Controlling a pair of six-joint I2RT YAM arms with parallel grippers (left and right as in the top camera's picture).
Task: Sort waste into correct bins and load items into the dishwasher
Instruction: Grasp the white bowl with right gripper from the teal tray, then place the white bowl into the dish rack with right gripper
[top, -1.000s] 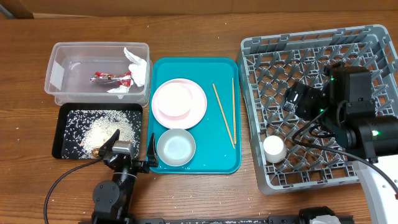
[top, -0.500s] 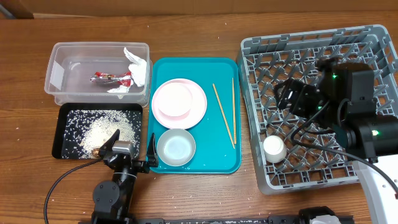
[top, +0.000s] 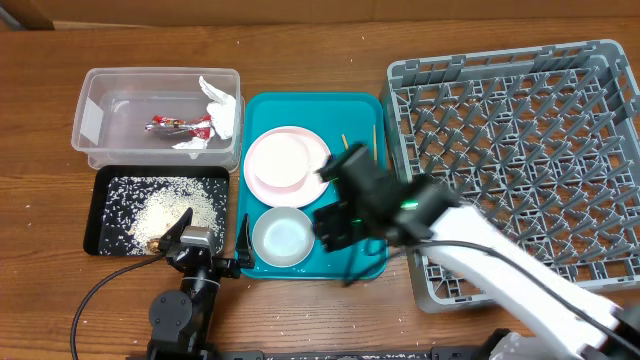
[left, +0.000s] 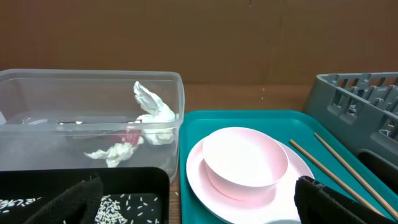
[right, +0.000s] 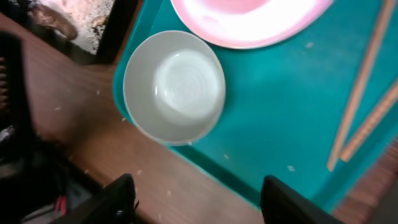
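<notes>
At the middle of the overhead frame sits one teal serving tray (top: 300, 105). It carries one pale pink plate (top: 300, 195) with one smaller pink dish (top: 280, 160) stacked on it, one white bowl (top: 282, 235) below them, and two wooden chopsticks (right: 359, 84) toward its right side (from above, the arm covers most of their length). The right gripper (right: 200, 202) hangs near the bowl, fingers partly closed, holding nothing. The left gripper (left: 199, 208), at the lower left, is wide apart and empty. At the upper left, one clear tub (top: 160, 75) holds one crumpled napkin (top: 220, 105) and one red wrapper (top: 180, 125). Below it, one black tray (top: 93, 210) holds the rice scraps (top: 175, 210). One grey dish rack (top: 520, 110) fills the right side.
</notes>
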